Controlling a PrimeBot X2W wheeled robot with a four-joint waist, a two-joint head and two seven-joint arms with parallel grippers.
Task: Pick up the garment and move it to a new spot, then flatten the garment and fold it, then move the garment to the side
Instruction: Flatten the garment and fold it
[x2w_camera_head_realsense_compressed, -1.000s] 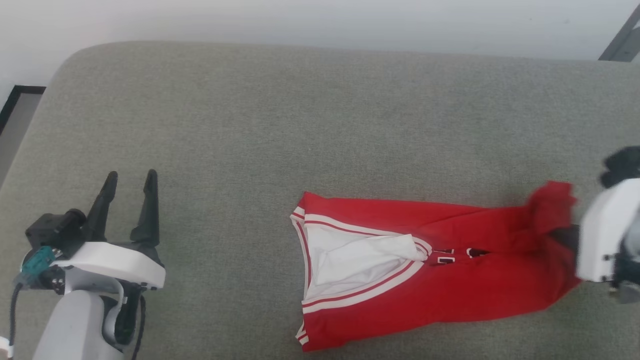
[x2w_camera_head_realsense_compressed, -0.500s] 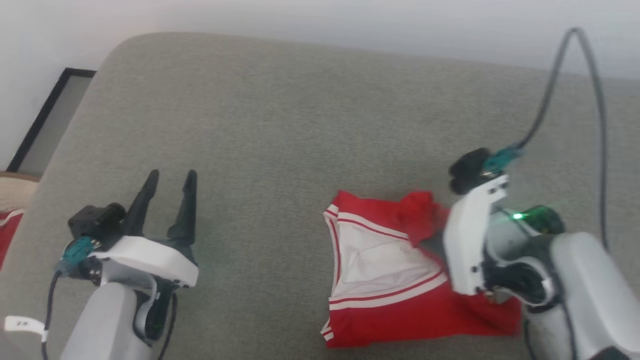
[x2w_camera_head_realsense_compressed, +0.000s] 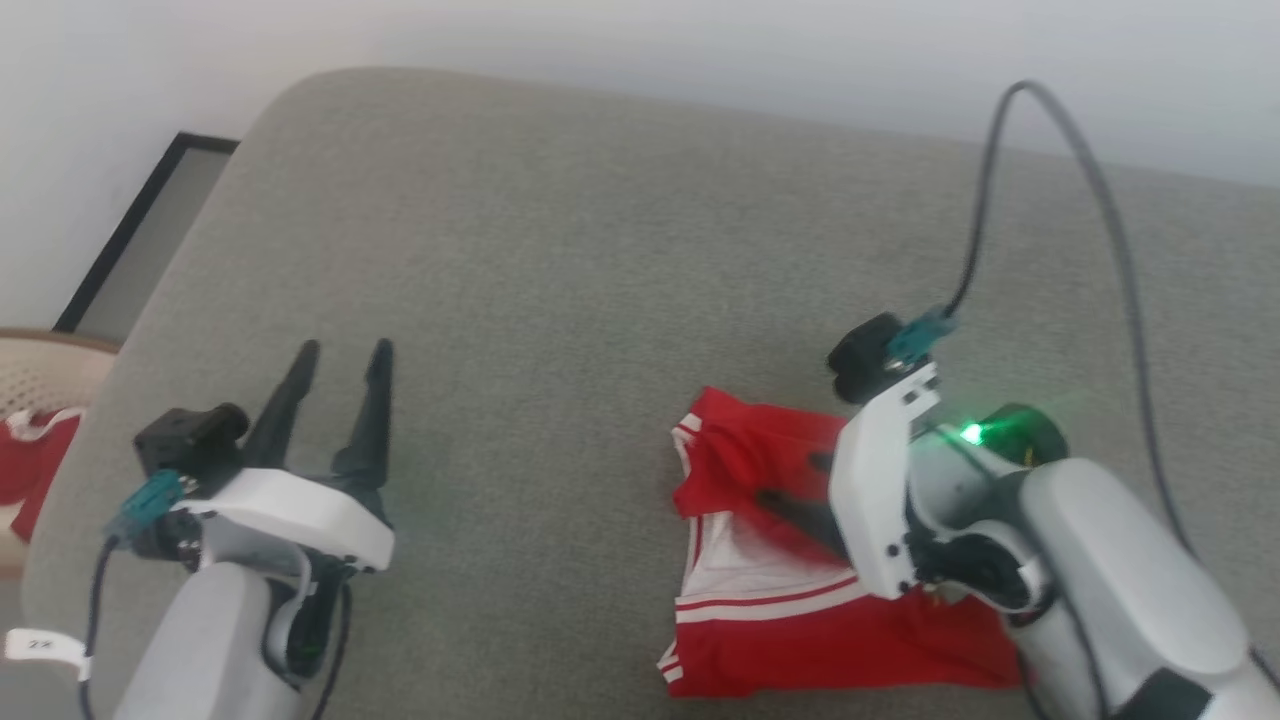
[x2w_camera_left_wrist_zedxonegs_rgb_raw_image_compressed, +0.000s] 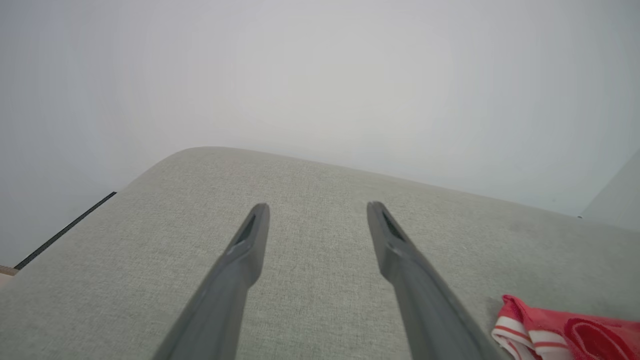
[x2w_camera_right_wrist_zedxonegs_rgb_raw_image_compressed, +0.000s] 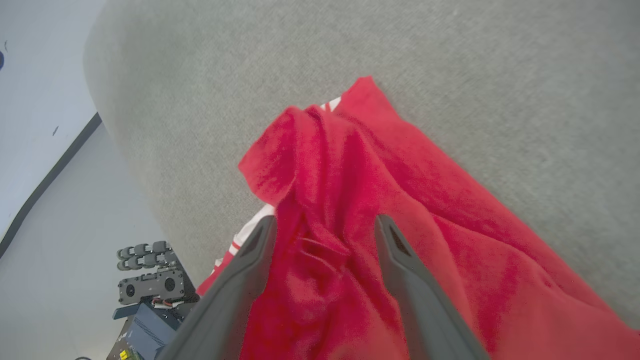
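Observation:
The garment (x2w_camera_head_realsense_compressed: 820, 640) is a red jersey with white, red-striped trim, lying folded over itself on the grey cushion (x2w_camera_head_realsense_compressed: 560, 250). My right gripper (x2w_camera_head_realsense_compressed: 790, 480) rests low over its upper fold, pointing left. In the right wrist view the right gripper (x2w_camera_right_wrist_zedxonegs_rgb_raw_image_compressed: 325, 220) is open, and bunched red cloth of the garment (x2w_camera_right_wrist_zedxonegs_rgb_raw_image_compressed: 350, 165) lies between and under the spread fingers. My left gripper (x2w_camera_head_realsense_compressed: 345, 352) hovers open and empty well to the left of the garment. In the left wrist view the left gripper (x2w_camera_left_wrist_zedxonegs_rgb_raw_image_compressed: 317, 207) points over bare cushion, with the garment (x2w_camera_left_wrist_zedxonegs_rgb_raw_image_compressed: 565, 335) at the lower right corner.
A beige basket (x2w_camera_head_realsense_compressed: 40, 365) holding red cloth stands off the cushion's left edge. A black cable (x2w_camera_head_realsense_compressed: 1100, 200) loops up from my right wrist. The white wall runs behind the cushion. Bare cushion lies between the two grippers and beyond the garment.
The camera turned. My right gripper carried the garment's right end leftward over the rest, doubling it, and has opened its fingers. The left gripper stayed open.

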